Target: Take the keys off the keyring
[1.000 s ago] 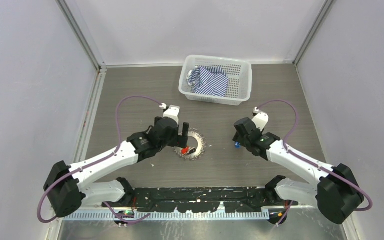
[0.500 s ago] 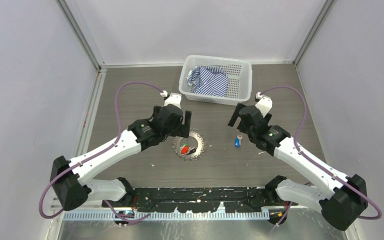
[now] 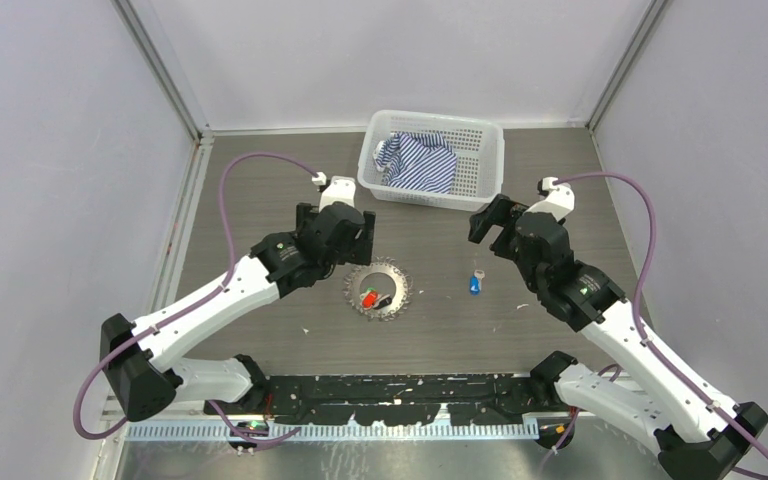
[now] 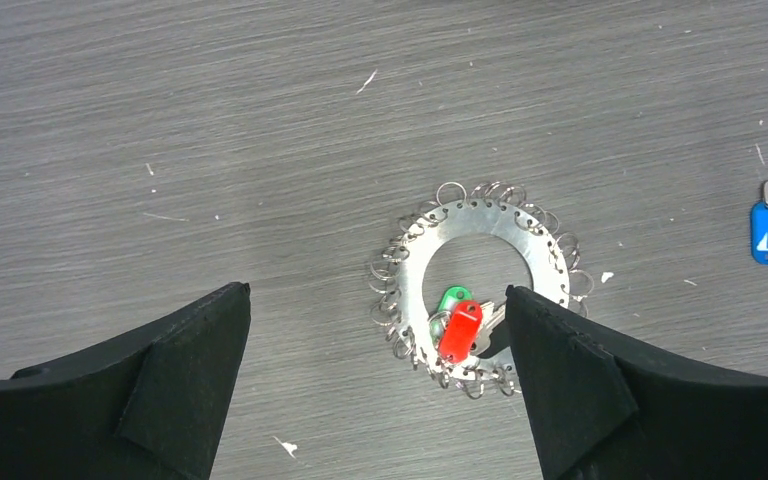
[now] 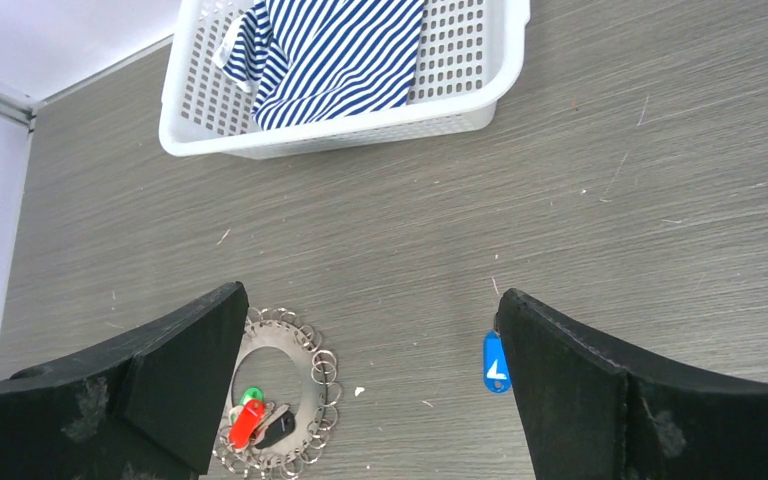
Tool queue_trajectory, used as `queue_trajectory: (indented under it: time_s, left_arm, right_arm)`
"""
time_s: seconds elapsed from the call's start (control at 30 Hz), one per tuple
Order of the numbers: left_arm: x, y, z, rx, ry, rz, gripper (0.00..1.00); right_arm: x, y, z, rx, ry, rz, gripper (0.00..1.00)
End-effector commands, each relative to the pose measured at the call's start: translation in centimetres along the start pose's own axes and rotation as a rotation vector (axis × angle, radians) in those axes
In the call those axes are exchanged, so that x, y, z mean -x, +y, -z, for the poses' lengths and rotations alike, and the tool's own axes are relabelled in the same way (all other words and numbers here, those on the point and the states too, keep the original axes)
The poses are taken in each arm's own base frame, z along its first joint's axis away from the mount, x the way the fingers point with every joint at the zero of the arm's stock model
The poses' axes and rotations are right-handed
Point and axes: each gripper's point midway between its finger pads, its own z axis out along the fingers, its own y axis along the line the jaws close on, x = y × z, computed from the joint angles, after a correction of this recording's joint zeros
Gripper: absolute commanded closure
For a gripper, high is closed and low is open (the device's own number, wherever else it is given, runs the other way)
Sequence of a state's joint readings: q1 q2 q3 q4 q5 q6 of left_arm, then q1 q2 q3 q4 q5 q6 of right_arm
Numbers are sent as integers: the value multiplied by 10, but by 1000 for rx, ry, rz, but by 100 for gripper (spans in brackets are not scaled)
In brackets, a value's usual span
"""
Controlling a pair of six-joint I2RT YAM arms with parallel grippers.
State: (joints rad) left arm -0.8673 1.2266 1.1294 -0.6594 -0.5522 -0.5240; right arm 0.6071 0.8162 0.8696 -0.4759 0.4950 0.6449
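Note:
The keyring (image 3: 393,272), a toothed metal hoop, lies flat on the table; it also shows in the left wrist view (image 4: 480,212) and the right wrist view (image 5: 305,350). A red key (image 3: 368,298) (image 4: 459,330) (image 5: 244,423), a black key (image 5: 278,428) and a green tag (image 4: 451,298) lie inside the hoop at its near edge. A blue key (image 3: 475,284) (image 4: 765,232) (image 5: 496,362) lies alone on the table right of the ring. My left gripper (image 3: 365,240) (image 4: 377,290) hangs open and empty above the ring's far-left side. My right gripper (image 3: 490,222) (image 5: 372,290) hangs open and empty, above and beyond the blue key.
A white plastic basket (image 3: 480,192) (image 5: 360,130) holding a blue-striped cloth (image 3: 418,160) (image 5: 330,50) stands at the back, close behind both grippers. Grey walls enclose the table on three sides.
Both grippers have lifted and drawn back toward the basket. The right gripper has moved away from the blue key, which stays on the table. The ring has not moved.

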Motion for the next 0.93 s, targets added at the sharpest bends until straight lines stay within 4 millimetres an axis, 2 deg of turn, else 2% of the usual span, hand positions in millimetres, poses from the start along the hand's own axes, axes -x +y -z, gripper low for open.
queue_trajectory:
  time_s: [0.0, 0.43, 0.9]
  left_arm:
    - [20, 8, 6, 41, -52, 30, 0]
    - [22, 8, 7, 39, -56, 27, 0]
    - [23, 12, 8, 48, -70, 22, 0]
  right_arm:
    - [12, 9, 4, 42, -31, -7, 0]
    - [0, 6, 0, 37, 3, 11, 0]
    - [-2, 8, -4, 35, 2, 4, 0]
